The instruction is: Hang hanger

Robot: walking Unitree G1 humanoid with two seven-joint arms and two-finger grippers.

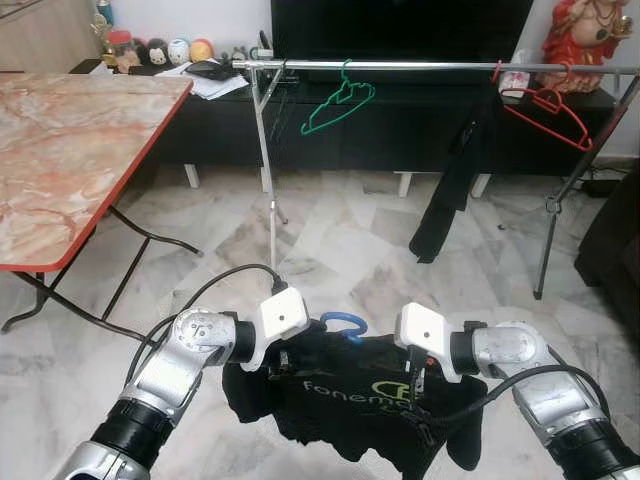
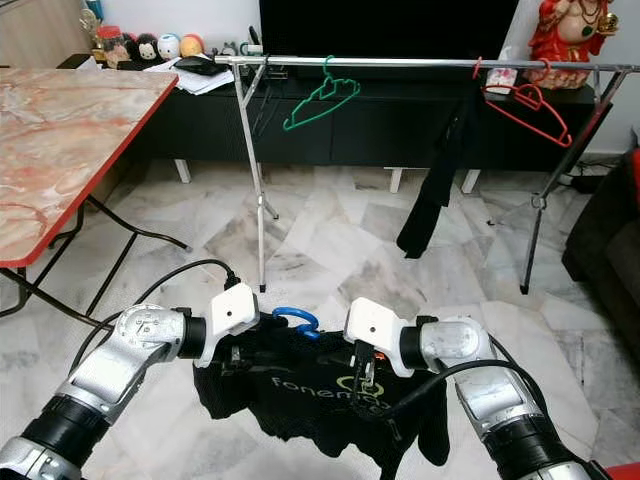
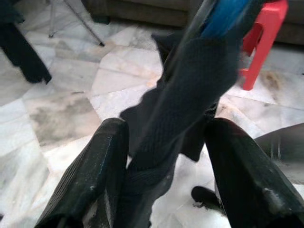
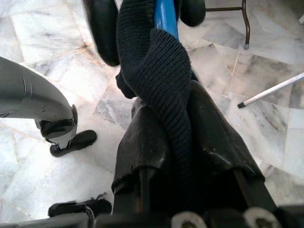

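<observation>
On my far left stands the marble-topped bench [image 1: 70, 150] with its red edge, out of play for this job. Moving in, my left pincer [image 2: 232, 357] is low in front of me at one shoulder of the blue hanger [image 1: 343, 323], which carries a black shirt [image 1: 350, 405] with pale lettering. In the left wrist view the two black fingers [image 3: 90, 180] stand apart on either side of the cloth-wrapped hanger arm rather than squeezing it, so I read that pincer as partly open, cradling more than gripping. The blue hook pokes up between my two wrists. My right pincer [image 2: 368, 378] is at the other shoulder, and its wrist view shows the fingers [image 4: 142, 142] pressed tight on the knit cloth with the blue bar running through: closed on the hanger.

The relation that matters: the hanger's long axis runs side to side between my pincers, and the steel rail [image 1: 420, 66] lies ahead and well above, its own length also side to side, so the two are roughly parallel. The hook must rise and travel forward to reach it. On the rail I see a green hanger [image 1: 338, 103], then a hanging black garment [image 1: 455, 180], then a red hanger [image 1: 548, 110]; the bare stretch between green and black looks the likeliest landing spot. Both arms seem about equally placed, though the right has the firmer hold.
</observation>
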